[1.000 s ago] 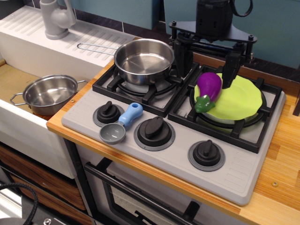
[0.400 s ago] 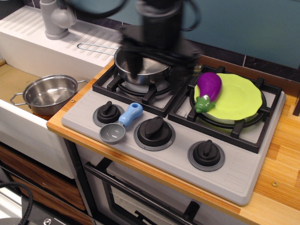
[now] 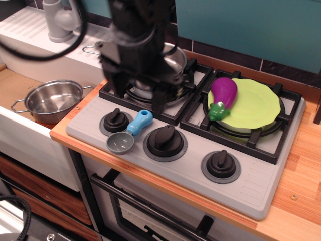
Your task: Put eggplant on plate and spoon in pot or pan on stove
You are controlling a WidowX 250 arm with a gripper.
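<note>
On the stove (image 3: 251,186), in the only view you have, the eggplant (image 3: 222,95) lies on the plate's (image 3: 261,105) left edge, so that part looks done. The gripper (image 3: 138,95) hangs empty, fingers spread wide, just above the spoon (image 3: 130,132). Come straight down astride the blue handle, close, then lift to the pan (image 3: 173,60), which seems mostly hidden behind the arm.

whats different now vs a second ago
The claw left the lime-green scalloped plate and swung left across the shiny steel pan, now hanging open above the blue-handled grey spoon. The glossy purple eggplant, plate, pan and spoon have not moved.
</note>
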